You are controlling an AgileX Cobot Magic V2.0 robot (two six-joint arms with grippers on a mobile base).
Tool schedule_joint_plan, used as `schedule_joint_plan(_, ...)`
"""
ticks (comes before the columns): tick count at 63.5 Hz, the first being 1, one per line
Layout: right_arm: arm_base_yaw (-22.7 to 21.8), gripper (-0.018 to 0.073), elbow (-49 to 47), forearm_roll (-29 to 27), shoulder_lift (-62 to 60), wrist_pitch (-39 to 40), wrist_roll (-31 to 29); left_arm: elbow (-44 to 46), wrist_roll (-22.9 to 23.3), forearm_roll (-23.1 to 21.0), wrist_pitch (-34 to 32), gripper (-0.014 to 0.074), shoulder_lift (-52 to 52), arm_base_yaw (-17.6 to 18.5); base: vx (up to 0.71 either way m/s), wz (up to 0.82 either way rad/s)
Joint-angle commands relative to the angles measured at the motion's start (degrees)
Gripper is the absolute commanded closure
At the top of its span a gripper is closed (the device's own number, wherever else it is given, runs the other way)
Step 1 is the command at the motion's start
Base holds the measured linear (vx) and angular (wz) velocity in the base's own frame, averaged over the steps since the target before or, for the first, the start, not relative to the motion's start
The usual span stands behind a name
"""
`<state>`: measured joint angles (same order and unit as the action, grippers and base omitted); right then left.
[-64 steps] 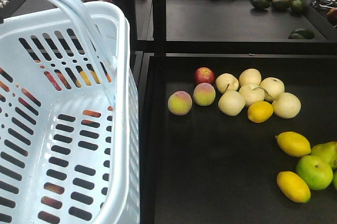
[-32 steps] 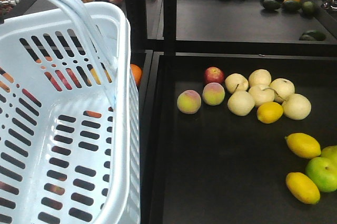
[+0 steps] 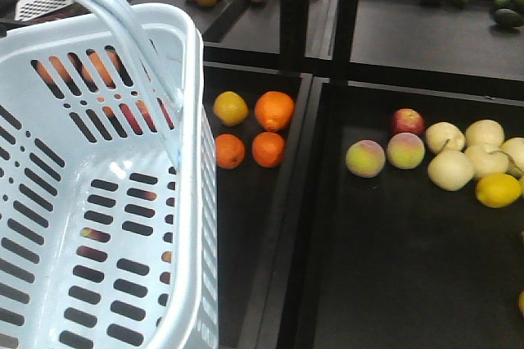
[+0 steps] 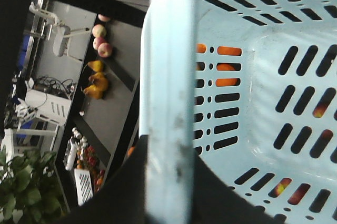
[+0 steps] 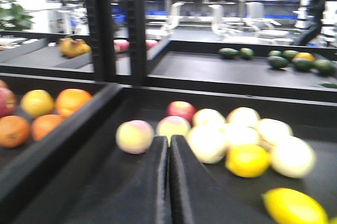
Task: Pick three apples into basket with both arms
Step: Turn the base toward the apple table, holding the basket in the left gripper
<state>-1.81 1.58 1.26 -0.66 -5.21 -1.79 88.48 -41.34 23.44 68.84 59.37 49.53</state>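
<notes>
Left gripper (image 4: 169,184) clamps the basket (image 4: 253,108) handle; right gripper (image 5: 169,176), fingers together, hangs level above the shelf (image 5: 100,192), both shown only by wrist views.

I see my right gripper (image 5: 169,141) as two smooth black wedges; my left gripper (image 4: 169,153) is plain black too.

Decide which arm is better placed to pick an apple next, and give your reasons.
Right. The right gripper is shut, empty and faces the red apple just ahead. The left gripper looks clamped on the basket handle, so it is busy.
</notes>
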Motion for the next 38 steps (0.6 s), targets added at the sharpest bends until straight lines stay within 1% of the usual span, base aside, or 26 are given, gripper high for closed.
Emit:
schedule_joint_plan(1, -0.38, 0.0568, 0.80, 0.44, -0.79, 4.36, 0.09, 1.65, 0.95, 1.33, -4.53, 0.0603, -0.39, -0.12, -0.06, 0.49)
schedule_joint_plan(22, -0.38, 0.0568, 0.80, 0.44, -0.79, 4.36, 0.09, 1.65, 0.95, 1.33, -4.53, 0.0603, -0.39, -0.12, -0.08, 0.52)
schedule_joint_plan(38, -0.38, 0.0568, 0.80, 0.44, -0.79, 4.43, 0.09, 1.65, 0.95, 1.33, -4.53, 0.0603, -0.39, -0.12, -0.10, 0.44)
